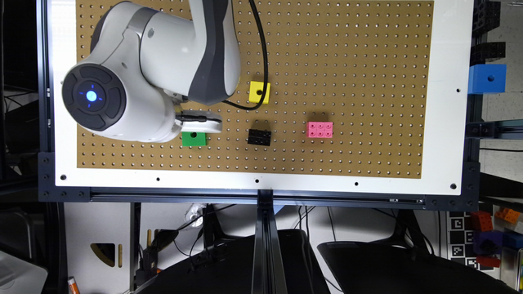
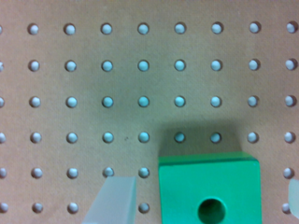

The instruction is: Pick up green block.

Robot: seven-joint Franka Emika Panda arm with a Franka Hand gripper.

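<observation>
The green block (image 1: 194, 140) is a bright green cube with a round hole in its top, sitting on the brown pegboard (image 1: 347, 61) near its front edge, towards the exterior view's left. My gripper (image 1: 200, 121) hangs right over it, partly covering its far side. In the wrist view the green block (image 2: 208, 189) lies between the two pale fingers, one finger (image 2: 114, 200) on one side and the other just showing at the frame's edge. The gripper (image 2: 203, 200) is open, with a gap between each finger and the block.
A yellow cube (image 1: 259, 92) with a hole sits further back on the board. A black brick (image 1: 259, 137) and a pink brick (image 1: 319, 129) lie to the exterior view's right of the green block. A blue cube (image 1: 487, 78) sits off the board. A black cable (image 1: 261, 61) hangs from the arm.
</observation>
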